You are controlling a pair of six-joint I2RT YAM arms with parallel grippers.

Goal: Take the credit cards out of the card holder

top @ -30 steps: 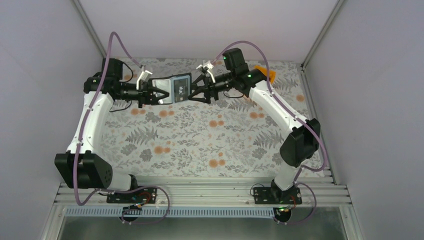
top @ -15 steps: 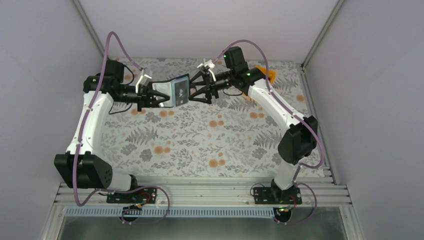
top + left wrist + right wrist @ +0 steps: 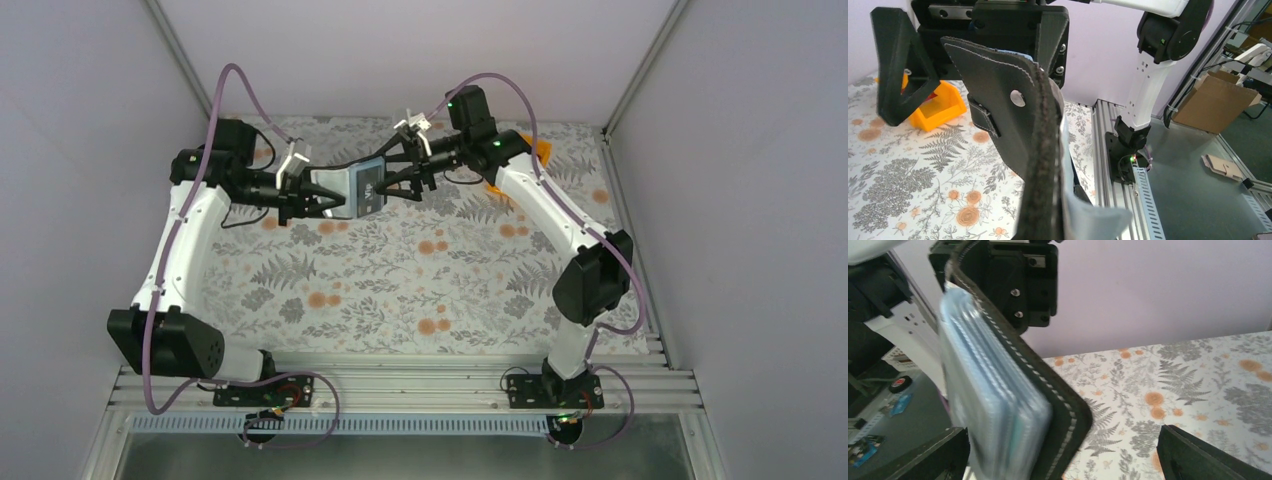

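Currently, one card holder is held in the air above the far part of the table, between the two grippers.

1. Appearance: the card holder is a black folding wallet of felt-like material with pale stitching along its edge. The outer face carries one round snap stud and one small clasp tab. It is folded open at an angle.
2. Contents: bluish-grey clear sleeves lie stacked against the inner face. They are blurred, so their number cannot be told. One of the credit cards, dark with white marks, shows in the top view. The others cannot be told apart.
3. Left gripper: jaws clamped on the left end of the card holder.
4. Right gripper: jaws spread wide, one finger on each side of the holder's right end. Contact cannot be told.
5. One orange bin stands on the table beyond the right gripper.
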